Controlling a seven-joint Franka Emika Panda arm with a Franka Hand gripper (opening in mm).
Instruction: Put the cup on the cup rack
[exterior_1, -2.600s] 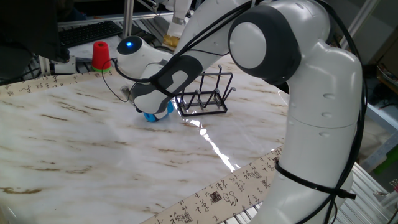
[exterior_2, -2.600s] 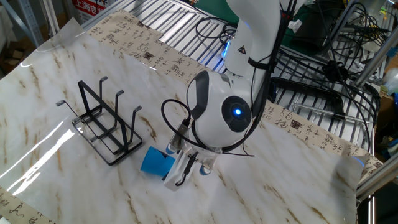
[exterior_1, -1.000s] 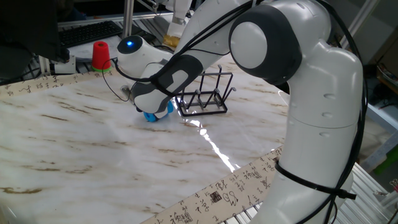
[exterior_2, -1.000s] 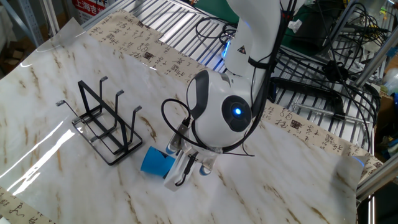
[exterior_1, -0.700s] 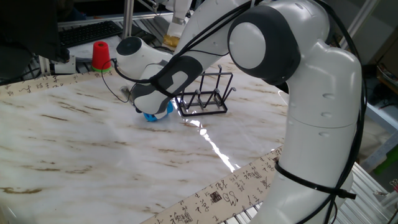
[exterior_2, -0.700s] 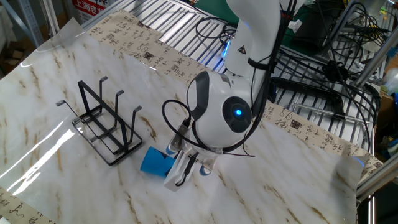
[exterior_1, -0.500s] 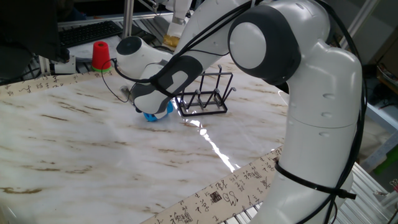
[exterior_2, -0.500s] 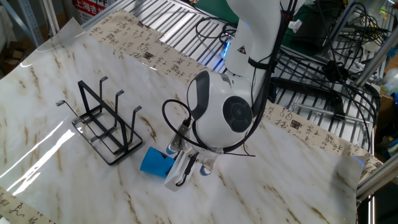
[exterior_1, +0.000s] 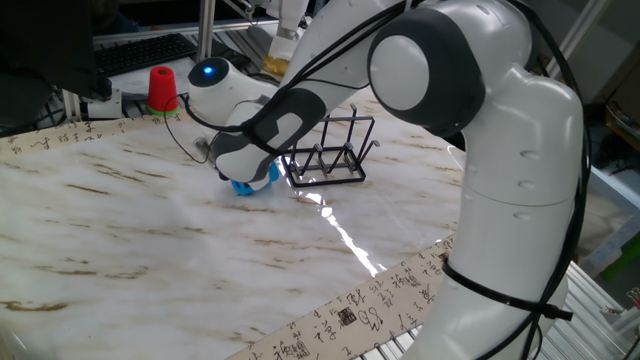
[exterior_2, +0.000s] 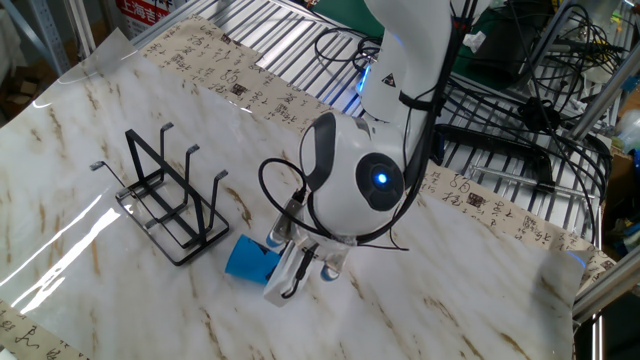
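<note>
The blue cup (exterior_2: 247, 258) lies on its side on the marble table, just right of the black wire cup rack (exterior_2: 168, 205). My gripper (exterior_2: 302, 268) is down at the table at the cup's right end. Its white fingers (exterior_2: 281, 276) stand at that end of the cup, touching or nearly touching it. The hand hides the grip, so I cannot tell whether the jaws are closed on the cup. In the one fixed view, the cup (exterior_1: 242, 186) peeks out under my gripper (exterior_1: 252, 178), left of the rack (exterior_1: 330, 158).
A red cup (exterior_1: 162, 88) stands at the table's far edge beside a keyboard. A patterned paper strip (exterior_2: 250, 92) borders the table, with metal grating and cables beyond. My large arm (exterior_1: 480, 150) leans over the table's right side.
</note>
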